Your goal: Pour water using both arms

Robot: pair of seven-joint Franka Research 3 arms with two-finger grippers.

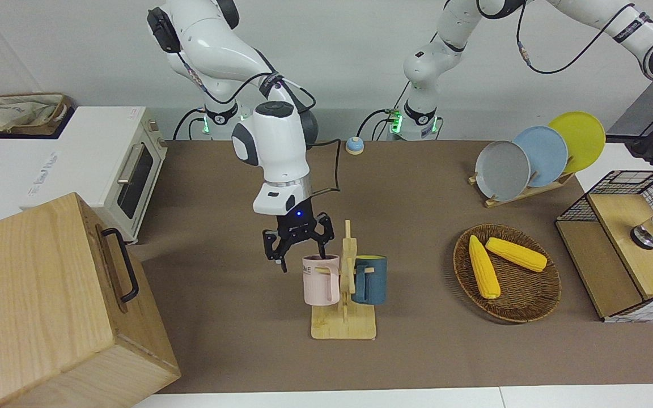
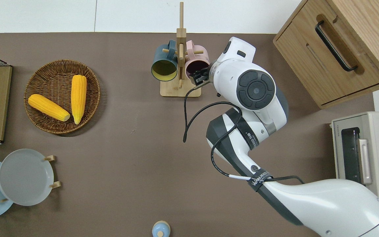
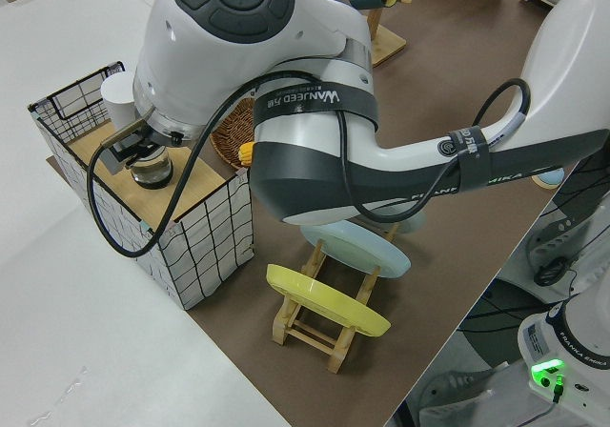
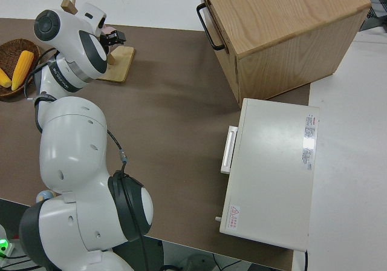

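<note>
While the right gripper [image 1: 299, 245] hangs with fingers spread at the pink mug's [image 1: 321, 279] rim, on the side nearer the robots, a crooked close could snag the peg and topple the wooden mug rack [image 1: 344, 314] with its blue mug [image 1: 370, 280]. Toward the left arm's end of the table, the left gripper [image 3: 127, 147] is over a glass vessel [image 3: 151, 170] on the wire-basket shelf [image 3: 186, 193]; whether its fingers are apart I cannot tell, and a misjudged grip could spill it.
</note>
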